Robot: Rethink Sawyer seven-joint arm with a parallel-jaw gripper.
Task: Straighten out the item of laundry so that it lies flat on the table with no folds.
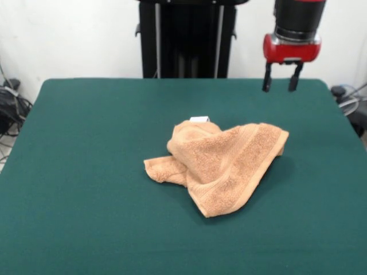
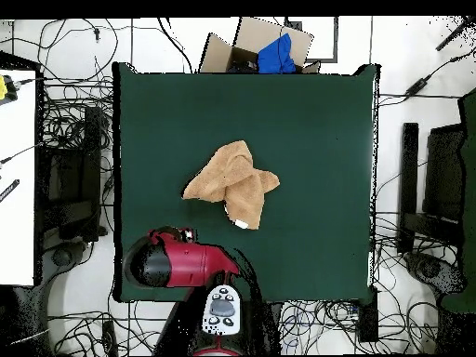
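Nearest the camera in the front view is bare green table [image 1: 86, 229], and on it, about the middle, the towel [image 1: 221, 166] lies crumpled, folded over itself in a rough heap. Its undersides and inner layers are hidden by the top fold (I can't count the layers). A banded border runs along the upper flap, and a small white tag [image 1: 199, 119] peeks out at the far edge. From the front, the heap's long axis runs diagonally, from the raised corner at the right down to the near point, with a shorter lobe sticking out to the left.

My gripper [image 1: 281, 77] hangs in the air over the table's far right part, well apart from the towel, its two dark fingers [image 1: 266, 78] spread with a gap between them, holding nothing. From overhead my arm [image 2: 177, 262] covers it.
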